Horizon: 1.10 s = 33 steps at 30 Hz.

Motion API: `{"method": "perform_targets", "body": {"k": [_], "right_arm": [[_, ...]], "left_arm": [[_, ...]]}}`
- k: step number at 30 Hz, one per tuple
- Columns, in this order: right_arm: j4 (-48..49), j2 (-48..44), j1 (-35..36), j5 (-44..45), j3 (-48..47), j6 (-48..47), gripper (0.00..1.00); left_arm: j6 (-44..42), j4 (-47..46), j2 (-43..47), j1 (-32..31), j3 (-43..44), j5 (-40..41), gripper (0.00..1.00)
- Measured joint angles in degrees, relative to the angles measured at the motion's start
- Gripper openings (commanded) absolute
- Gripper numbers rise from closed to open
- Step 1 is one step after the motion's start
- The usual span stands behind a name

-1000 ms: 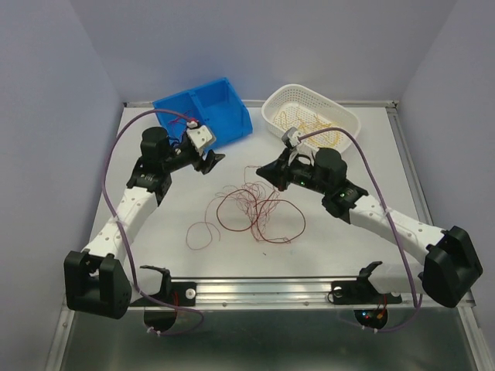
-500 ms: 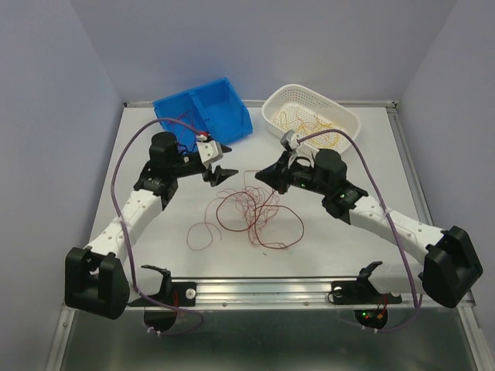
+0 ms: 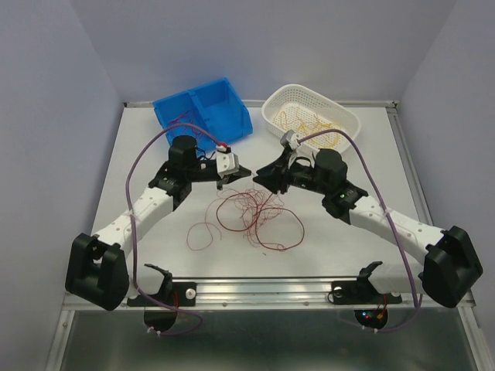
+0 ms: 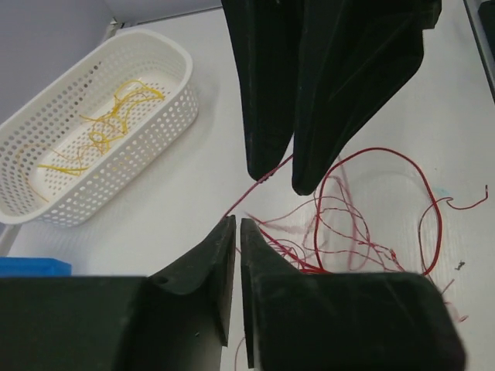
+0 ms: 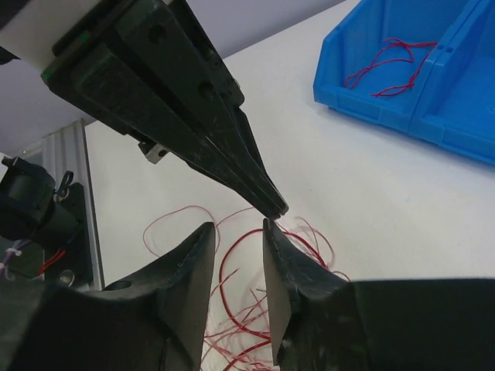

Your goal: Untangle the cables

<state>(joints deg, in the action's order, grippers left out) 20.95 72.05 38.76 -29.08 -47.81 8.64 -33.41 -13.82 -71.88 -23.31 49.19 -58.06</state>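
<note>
One strand only: pinching cables with left gripper, seemingly clamped on a red strand; keeping right gripper still, jaws parted, avoiding dragging the tangle.

**Colours and patterns, bench as seen**

We record the flat table top as plain white, with no pattern. The dark red hair-thin cables on it are one even dark red. The rectangular plastic bin is solid bright blue, and we note the thin strands in the bin are the same red. The oval plastic basket is white, its wall patterned with a regular grid of small holes. The thin wires in the basket are yellow-orange. The left gripper and right gripper are matte black. The arm links are white with black joints, trailed by a purple-grey arm cable.
</note>
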Motion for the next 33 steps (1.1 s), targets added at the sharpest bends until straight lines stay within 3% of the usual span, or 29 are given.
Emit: {"method": "perform_targets", "body": {"k": [1, 2, 3, 9, 11, 12, 14, 17, 18, 21, 28, 31, 32, 33], "right_arm": [[0.22, -0.02, 0.00, -0.02, 0.00, -0.04, 0.36], [0.33, -0.02, 0.00, -0.04, 0.00, 0.11, 0.28], [0.52, -0.02, 0.00, 0.00, 0.04, 0.07, 0.01], [0.96, -0.02, 0.00, 0.11, 1.07, 0.11, 0.01], [1.05, -0.02, 0.00, 0.87, 1.07, 0.17, 0.19], [1.25, -0.02, 0.00, 1.62, 1.25, 0.11, 0.41], [1.46, -0.02, 0.00, 3.82, 1.97, 0.44, 0.48], [1.25, 0.37, 0.00, 9.42, 3.04, 1.18, 0.59], [1.16, 0.98, 0.00, 10.80, 3.04, 1.40, 0.66], [0.66, 3.74, -0.04, 12.52, 3.04, 1.40, 0.72], [-1.99, 12.20, -0.09, 7.32, 2.99, -0.31, 0.73], [-3.04, 15.63, -0.04, 5.05, 2.97, -1.01, 0.63], [-3.30, 16.70, -0.04, 4.46, 2.86, -1.20, 0.41], [-3.67, 17.46, -0.04, 4.11, 2.73, -1.38, 0.34]], "left_arm": [[-0.70, 0.44, -0.59, -0.17, 0.07, 0.09, 0.00], [-0.59, 0.72, -0.96, -0.22, 0.11, 0.31, 0.00], [-0.85, 1.25, -1.57, -0.22, 0.13, 0.61, 0.00], [-1.49, 2.51, -2.25, -0.22, 0.13, 1.62, 0.00], [-1.73, 2.73, -2.25, -0.22, 0.13, 2.03, 0.00], [-1.84, 2.80, -2.25, -0.22, 0.13, 2.34, 0.00], [-2.19, 2.93, -2.25, -0.22, 0.13, 3.04, 0.06], [-2.91, 2.97, -2.25, -0.22, 0.13, 4.24, 0.33], [-3.41, 3.21, -2.25, -0.22, 0.13, 4.52, 0.51], [-7.17, 5.73, -2.25, -0.20, 0.13, 4.79, 0.60], [-12.85, 12.09, -2.14, 2.80, 0.13, 4.22, 0.61], [-12.92, 12.96, -2.14, 6.43, 0.26, 2.40, 0.61], [-12.87, 13.29, -2.14, 8.00, 0.48, 1.55, 0.61], [-12.74, 13.40, -2.14, 10.32, 0.85, 0.26, 0.61]]}}
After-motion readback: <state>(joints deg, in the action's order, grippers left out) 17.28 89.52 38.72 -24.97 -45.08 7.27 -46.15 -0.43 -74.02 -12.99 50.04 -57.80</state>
